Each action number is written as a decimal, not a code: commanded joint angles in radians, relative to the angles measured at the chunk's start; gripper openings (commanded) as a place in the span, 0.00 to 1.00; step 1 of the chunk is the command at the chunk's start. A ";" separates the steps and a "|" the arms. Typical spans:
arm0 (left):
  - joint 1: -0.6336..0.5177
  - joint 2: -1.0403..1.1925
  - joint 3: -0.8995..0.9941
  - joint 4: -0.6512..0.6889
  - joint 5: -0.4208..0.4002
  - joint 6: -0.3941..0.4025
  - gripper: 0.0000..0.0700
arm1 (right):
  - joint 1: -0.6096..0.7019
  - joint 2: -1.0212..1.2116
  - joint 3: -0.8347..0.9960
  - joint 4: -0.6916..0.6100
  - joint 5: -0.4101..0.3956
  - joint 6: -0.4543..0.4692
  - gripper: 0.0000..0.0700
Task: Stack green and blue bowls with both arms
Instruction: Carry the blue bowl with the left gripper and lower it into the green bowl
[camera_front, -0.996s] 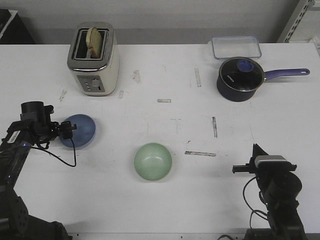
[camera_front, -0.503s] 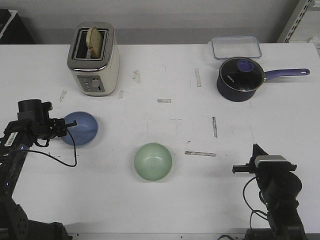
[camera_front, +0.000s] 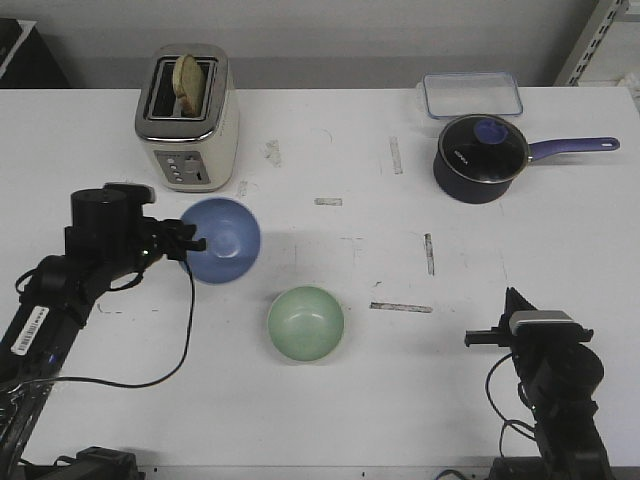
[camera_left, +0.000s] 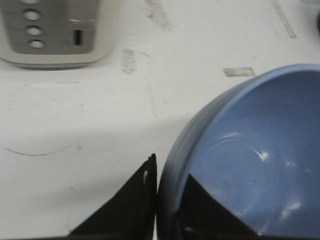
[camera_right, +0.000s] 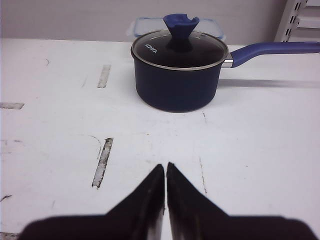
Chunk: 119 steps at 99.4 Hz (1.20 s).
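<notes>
Nearest you, your right hand sits pinched together, gripping nothing, by the table's near right corner. Mid-table near the front edge lies the green bowl. Beyond it, toward the left edge, your left hand clamps the blue bowl's rim.

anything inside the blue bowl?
Blue bowl looks empty: both views show bare interior, only glints. One finger of the left gripper reaches inside at the rim and hides a small patch of the wall.
</notes>
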 joint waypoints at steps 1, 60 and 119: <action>-0.074 0.006 0.013 -0.015 0.004 -0.007 0.00 | 0.002 0.006 0.002 0.009 -0.001 -0.004 0.00; -0.429 0.189 0.013 -0.065 -0.008 -0.006 0.00 | 0.002 0.006 0.002 0.002 -0.001 -0.004 0.00; -0.435 0.259 0.013 -0.075 0.000 -0.006 0.19 | 0.002 0.006 0.002 0.002 -0.001 -0.004 0.00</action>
